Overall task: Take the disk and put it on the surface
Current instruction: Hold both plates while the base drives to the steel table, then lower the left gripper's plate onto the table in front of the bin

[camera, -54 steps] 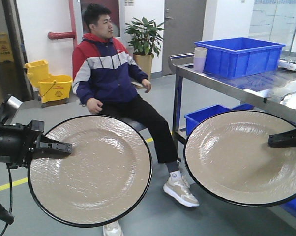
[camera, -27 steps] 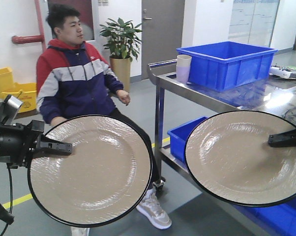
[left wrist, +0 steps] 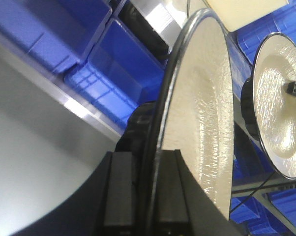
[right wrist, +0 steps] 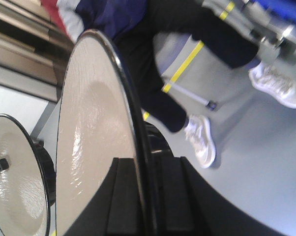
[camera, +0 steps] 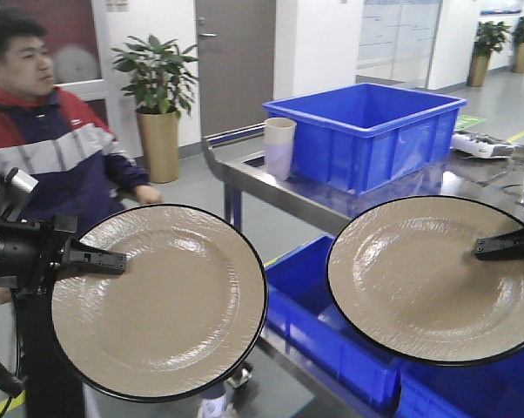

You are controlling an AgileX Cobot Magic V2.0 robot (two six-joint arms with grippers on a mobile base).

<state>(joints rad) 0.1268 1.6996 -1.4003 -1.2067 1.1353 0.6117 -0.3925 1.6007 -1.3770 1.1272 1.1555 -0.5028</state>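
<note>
Two beige disks with black rims are held up in the air, face on to the front camera. My left gripper (camera: 114,259) is shut on the left rim of the left disk (camera: 166,305); the wrist view has this disk (left wrist: 207,113) edge-on, with the left gripper (left wrist: 149,155) clamping both sides of the rim. My right gripper (camera: 484,248) is shut on the right rim of the right disk (camera: 427,279), and its wrist view likewise has the disk (right wrist: 94,147) pinched in the right gripper (right wrist: 150,162). The surface is partly in view behind the right disk.
A man (camera: 36,131) sits close behind the left disk. A steel cart (camera: 245,170) ahead carries a big blue bin (camera: 366,131) and stacked cups (camera: 279,144). More blue bins (camera: 323,331) stand under it. A potted plant (camera: 153,96) stands by the door.
The whole background has slid left in the front view: the man is now at the left edge and the cart nearer the centre. Both grippers hold their disks in the same pose.
</note>
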